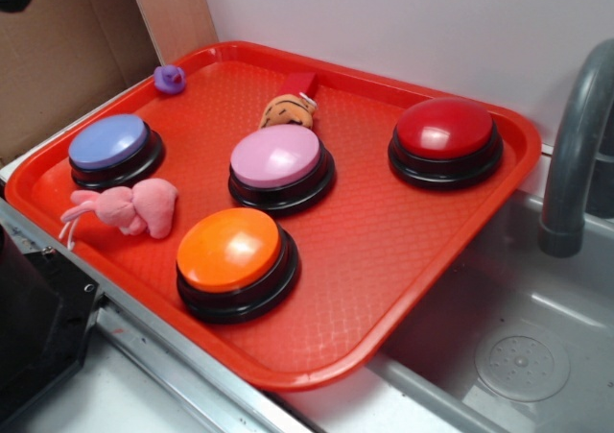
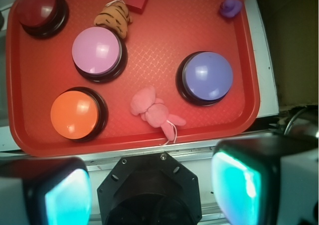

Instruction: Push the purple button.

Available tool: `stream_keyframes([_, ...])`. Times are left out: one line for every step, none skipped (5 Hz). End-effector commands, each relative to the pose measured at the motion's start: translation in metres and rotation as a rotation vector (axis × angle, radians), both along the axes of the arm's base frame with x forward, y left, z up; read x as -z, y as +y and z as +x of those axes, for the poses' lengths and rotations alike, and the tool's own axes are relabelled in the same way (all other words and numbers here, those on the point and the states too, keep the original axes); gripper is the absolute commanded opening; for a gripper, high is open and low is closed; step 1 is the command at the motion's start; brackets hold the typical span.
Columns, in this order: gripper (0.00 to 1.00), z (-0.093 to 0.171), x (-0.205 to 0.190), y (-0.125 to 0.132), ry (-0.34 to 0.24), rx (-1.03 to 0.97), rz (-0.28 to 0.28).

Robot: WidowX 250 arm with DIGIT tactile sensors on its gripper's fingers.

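Note:
The purple button [image 1: 108, 143] [image 2: 208, 75], a periwinkle dome on a black base, sits at the left end of the red tray [image 1: 384, 260] [image 2: 45, 140]. In the wrist view my gripper [image 2: 154, 190] hangs high above the tray's near edge, over the black robot base. Its two fingers [image 2: 67, 197] with teal pads stand wide apart with nothing between them. The purple button lies ahead and to the right of the gripper, well below it. The gripper does not show in the exterior view.
On the tray are a pink-lilac button [image 1: 276, 156] [image 2: 96, 50], an orange button [image 1: 230, 249] [image 2: 75, 114], a red button [image 1: 444, 129] [image 2: 36, 5], a pink plush rabbit [image 1: 129, 207] [image 2: 152, 109] beside the purple button, a tiger plush [image 1: 286, 111] and a small purple duck [image 1: 170, 79]. A grey faucet [image 1: 576, 145] and sink stand to the right.

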State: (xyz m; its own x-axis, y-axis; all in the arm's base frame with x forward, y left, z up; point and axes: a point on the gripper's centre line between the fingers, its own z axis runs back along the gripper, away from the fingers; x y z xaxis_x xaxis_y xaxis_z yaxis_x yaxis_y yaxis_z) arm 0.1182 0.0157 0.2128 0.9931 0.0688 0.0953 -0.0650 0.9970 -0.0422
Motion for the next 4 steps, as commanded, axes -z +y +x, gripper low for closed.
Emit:
stream_keyframes([1.00, 0.027, 0.057, 0.079, 0.041, -0.185, 0.042])
stream_keyframes([1.00, 0.034, 0.083, 0.100, 0.040, -0.211, 0.064])
stream_keyframes([1.00, 0.038, 0.111, 0.118, 0.035, -0.234, 0.101])
stream_keyframes([1.00, 0.043, 0.131, 0.127, 0.040, -0.241, 0.109])
